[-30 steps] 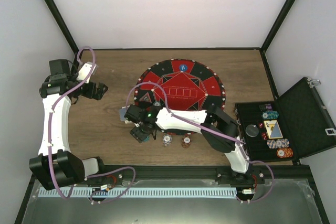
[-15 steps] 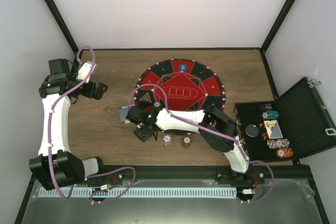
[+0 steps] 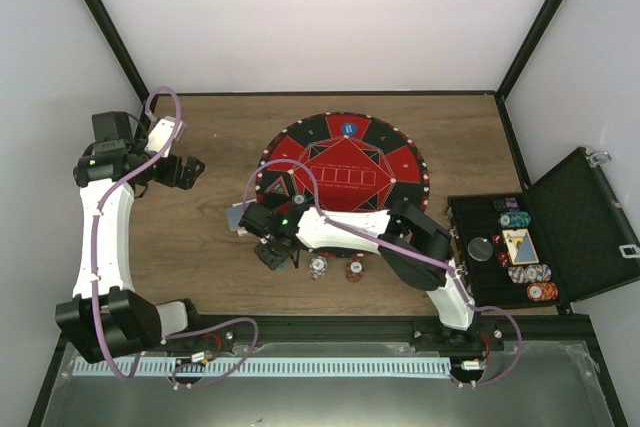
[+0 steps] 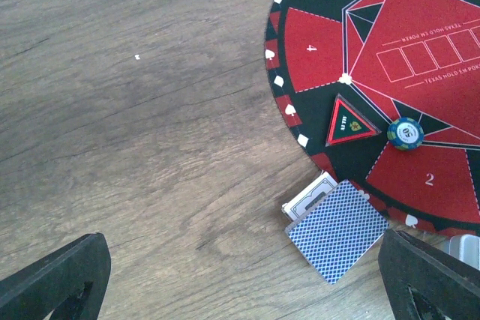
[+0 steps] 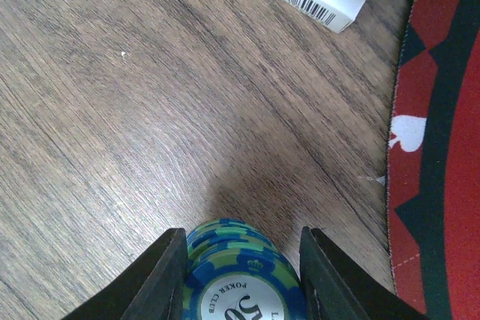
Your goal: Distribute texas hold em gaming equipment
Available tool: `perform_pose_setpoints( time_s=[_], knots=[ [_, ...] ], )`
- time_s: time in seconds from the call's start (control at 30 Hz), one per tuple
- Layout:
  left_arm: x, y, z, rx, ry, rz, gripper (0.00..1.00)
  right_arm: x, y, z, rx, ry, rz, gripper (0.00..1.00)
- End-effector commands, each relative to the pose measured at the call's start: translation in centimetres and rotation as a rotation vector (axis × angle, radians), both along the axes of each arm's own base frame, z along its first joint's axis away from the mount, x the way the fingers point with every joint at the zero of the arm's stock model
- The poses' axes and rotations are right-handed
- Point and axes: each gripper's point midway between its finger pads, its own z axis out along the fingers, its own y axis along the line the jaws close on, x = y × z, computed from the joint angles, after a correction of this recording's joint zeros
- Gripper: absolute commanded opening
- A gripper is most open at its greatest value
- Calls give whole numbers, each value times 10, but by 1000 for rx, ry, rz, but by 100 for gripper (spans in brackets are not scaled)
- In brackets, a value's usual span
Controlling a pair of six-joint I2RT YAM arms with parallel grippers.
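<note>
Chips first: we've got the right end effector (image 5: 241, 271) clamped on a short stack of blue-and-green poker chips (image 5: 244, 297), standing on the desk (image 5: 112, 110) just off the near-left rim of the mat (image 5: 442, 148). To do this step well, we'd make sure the stack sits flat on the wood, then let go slowly so nothing topples or rolls onto the mat. We'd also keep clear of the cards (image 4: 337, 230) lying just off that same rim. The stack looks tidy to us, striped edges lined up, with a printed white label on the top chip. A white stack (image 3: 318, 267) and a maroon stack (image 3: 354, 270) sit just off the mat's near rim, so we reckon this one belongs beside them. The left end effector (image 4: 240, 279), fingers spread wide and holding nothing, hovers well left of the mat.
</note>
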Motion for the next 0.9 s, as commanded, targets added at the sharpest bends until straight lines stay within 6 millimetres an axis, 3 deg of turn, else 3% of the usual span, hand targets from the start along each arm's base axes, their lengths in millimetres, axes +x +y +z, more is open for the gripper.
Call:
perform_pose_setpoints(
  time_s=[0.0, 0.57, 0.87],
  knots=[
    [-1, 3, 14, 19, -44, 3, 100, 1, 2, 19, 14, -16, -6, 23],
    [-5, 3, 14, 31, -47, -3, 100, 7, 4, 36, 34, -10, -14, 8],
    [-5, 2, 14, 30, -49, -8, 100, 52, -20, 65, 54, -4, -108, 6]
  ],
)
